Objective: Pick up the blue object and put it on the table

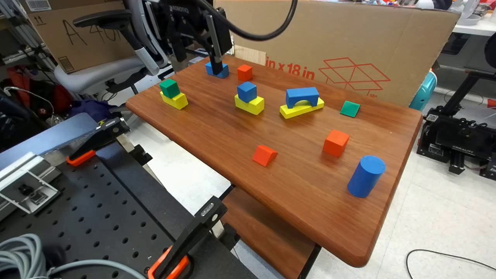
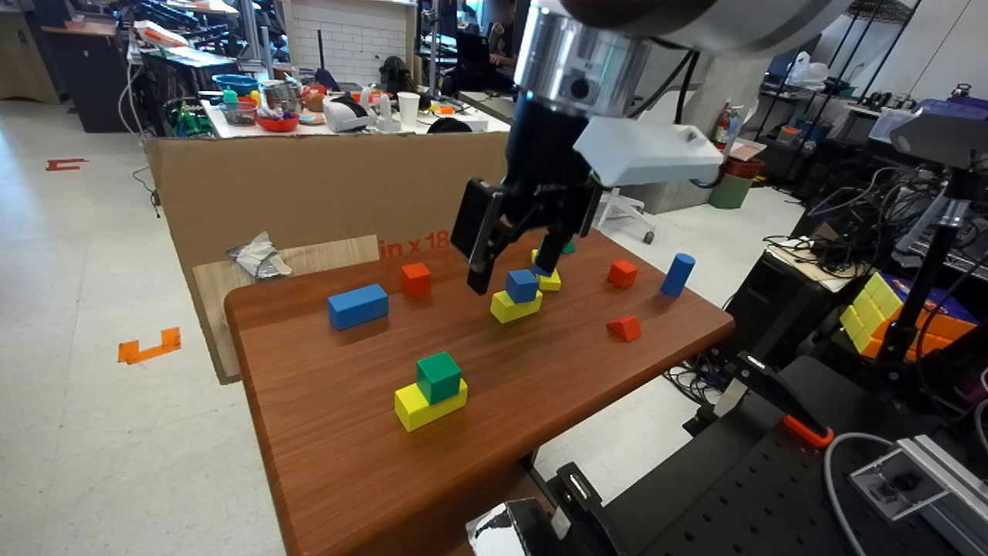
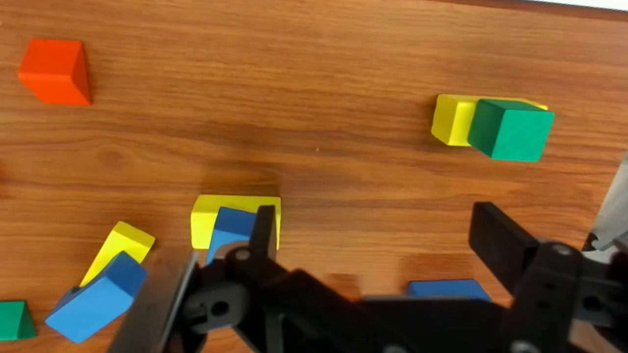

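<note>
One big brown wooden table (image 1: pixel 217 131) is what we see, with the black gripper (image 3: pixel 375 223) up above it, spread wide, and a yellow block (image 1: pixel 248 107) lying on the table with the small blue cube (image 1: pixel 246 92) sitting on top, partly hidden by the gripper in the wrist view.

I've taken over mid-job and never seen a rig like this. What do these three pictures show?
A single robot arm ending in a two-fingered tool. Two pictures come from cameras outside the robot; the close-up comes from a wrist camera looking down. On the wooden table, the blue cube you presumably want sits on a yellow block. A green cube sits on a second yellow block, and a blue arch on a yellow bar. Loose around them: two red cubes, a red wedge, a green wedge, a blue cylinder and a blue bar. The tool is open, holding nothing.
</note>
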